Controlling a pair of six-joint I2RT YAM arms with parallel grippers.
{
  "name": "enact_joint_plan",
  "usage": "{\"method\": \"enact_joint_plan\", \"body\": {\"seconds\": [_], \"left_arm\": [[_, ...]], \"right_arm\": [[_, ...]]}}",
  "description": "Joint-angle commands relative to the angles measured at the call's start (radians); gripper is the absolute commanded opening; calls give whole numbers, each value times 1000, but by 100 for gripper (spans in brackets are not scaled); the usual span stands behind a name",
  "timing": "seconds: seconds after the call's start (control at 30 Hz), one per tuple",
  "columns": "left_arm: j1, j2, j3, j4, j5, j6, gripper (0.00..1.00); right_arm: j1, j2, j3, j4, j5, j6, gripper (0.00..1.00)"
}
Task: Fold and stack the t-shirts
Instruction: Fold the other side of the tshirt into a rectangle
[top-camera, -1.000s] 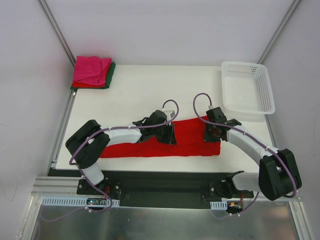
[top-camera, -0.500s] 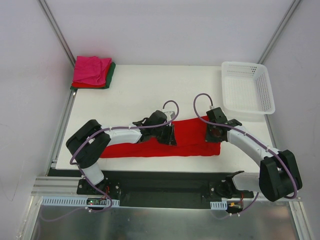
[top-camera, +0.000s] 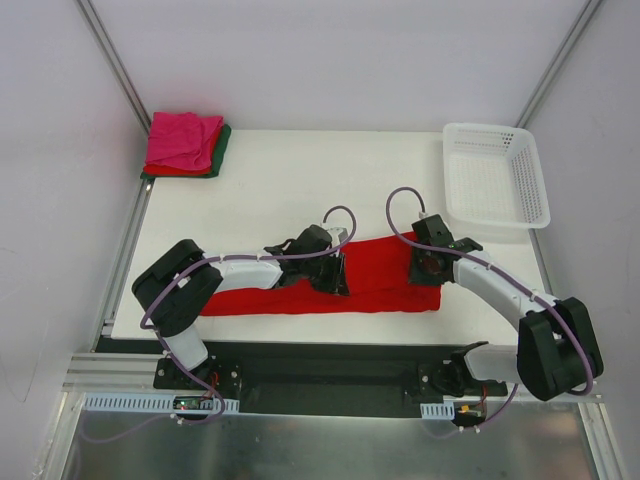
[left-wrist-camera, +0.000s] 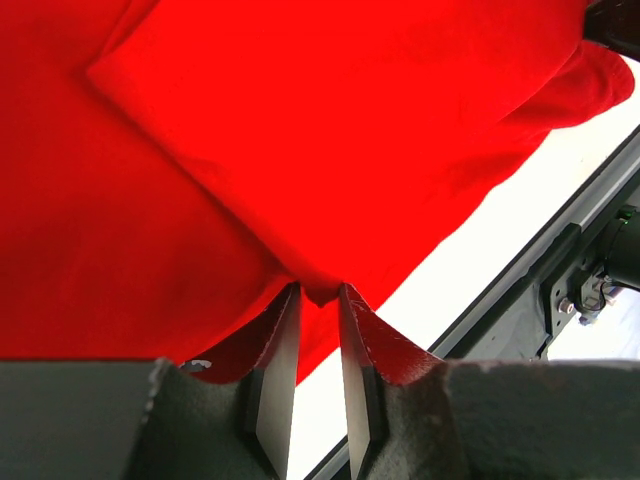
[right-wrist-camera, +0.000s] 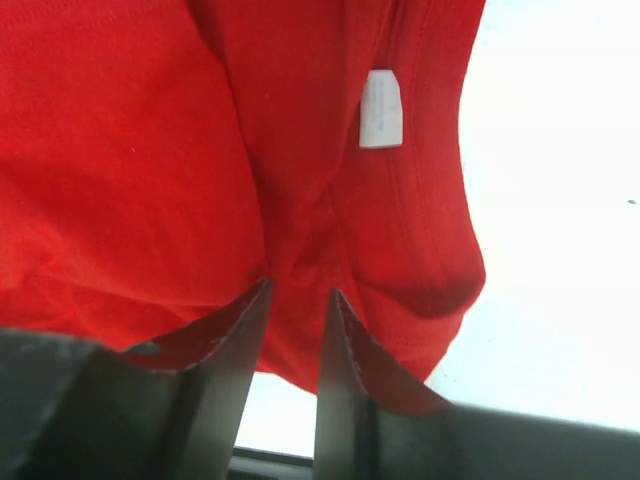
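Slightly, left claw (left-wrist-camera: 318, 293) tugged t-shirt (top-camera: 385, 282) nearer.

A white lattice basket (top-camera: 497, 176) sits at the table's (top-camera: 300, 180) far right.

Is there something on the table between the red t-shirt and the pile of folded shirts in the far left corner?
Nothing visible. Only bare table lies between the red t-shirt and the pile of folded shirts. The white basket stands at the far right, off that path.
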Motion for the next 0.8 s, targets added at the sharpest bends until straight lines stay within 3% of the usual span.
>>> {"method": "enact_joint_plan", "body": {"seconds": [0.0,0.53,0.77], "left_arm": [[-12,-17,13,-6,13,27,21],[-12,-5,23,-6,15,25,20],[-12,-6,24,-6,15,24,20]], "right_arm": [[4,-35,15,-11,8,2,35],[4,-131,41,-80,-14,18,40],[4,-127,0,-29,-75,39,40]]}}
